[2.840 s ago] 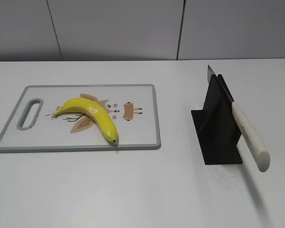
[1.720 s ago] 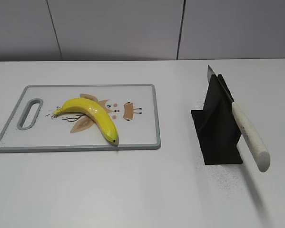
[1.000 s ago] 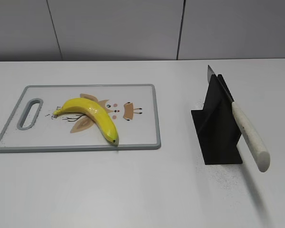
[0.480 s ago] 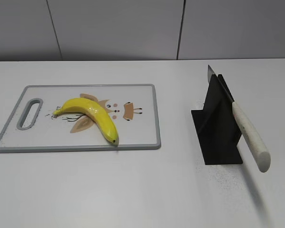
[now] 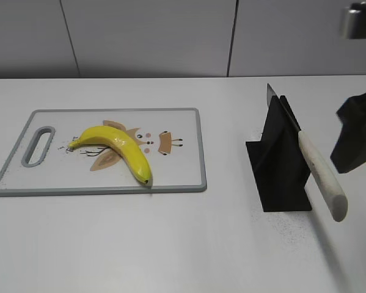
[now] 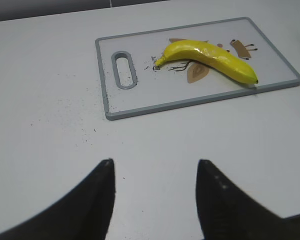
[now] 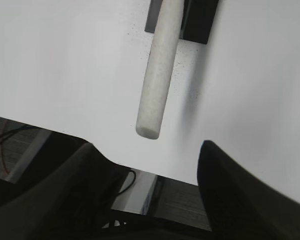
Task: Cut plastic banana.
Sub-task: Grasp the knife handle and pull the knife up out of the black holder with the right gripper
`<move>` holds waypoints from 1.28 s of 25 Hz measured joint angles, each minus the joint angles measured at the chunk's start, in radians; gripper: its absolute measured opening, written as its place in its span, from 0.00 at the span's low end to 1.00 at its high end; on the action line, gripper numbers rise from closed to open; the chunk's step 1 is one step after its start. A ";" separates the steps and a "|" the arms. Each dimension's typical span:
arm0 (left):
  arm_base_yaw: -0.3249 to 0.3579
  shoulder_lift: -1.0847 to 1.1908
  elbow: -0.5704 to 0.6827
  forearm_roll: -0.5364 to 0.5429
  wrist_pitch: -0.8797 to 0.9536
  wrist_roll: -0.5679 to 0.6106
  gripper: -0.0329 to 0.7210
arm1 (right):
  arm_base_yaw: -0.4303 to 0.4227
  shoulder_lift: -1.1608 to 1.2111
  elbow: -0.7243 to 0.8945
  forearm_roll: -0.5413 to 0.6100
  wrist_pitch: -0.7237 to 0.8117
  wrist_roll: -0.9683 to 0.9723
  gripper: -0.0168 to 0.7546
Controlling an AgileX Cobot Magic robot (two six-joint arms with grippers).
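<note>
A yellow plastic banana point(image 5: 115, 148) lies on a white cutting board point(image 5: 176, 171) with a grey rim, at the left of the table. It also shows in the left wrist view point(image 6: 210, 56). A knife with a white handle point(image 5: 320, 174) leans in a black stand point(image 5: 279, 162) at the right. My right gripper point(image 5: 357, 137) hangs beside the handle, right of it, open and empty; in the right wrist view the handle point(image 7: 159, 75) points toward the open jaws point(image 7: 147, 150). My left gripper point(image 6: 155, 167) is open and empty, above bare table short of the board point(image 6: 190, 102).
The table's front edge point(image 7: 139, 167) shows in the right wrist view, with dark floor and cables below it. A grey wall stands behind the table. The board has a handle slot point(image 5: 38, 146) at its left end.
My right gripper has come into the exterior view at the right edge, next to the knife handle. The banana, board, knife and stand have not moved.
</note>
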 joint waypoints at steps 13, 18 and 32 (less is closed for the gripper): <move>0.000 0.000 0.000 0.000 0.000 0.000 0.72 | 0.060 0.317 -0.014 -0.071 -0.046 0.098 0.62; 0.000 0.000 0.000 0.000 0.000 0.000 0.72 | 0.060 0.367 -0.014 -0.078 -0.057 0.194 0.30; 0.000 0.000 0.000 0.000 0.000 0.000 0.72 | 0.060 0.321 -0.037 -0.081 -0.052 0.263 0.24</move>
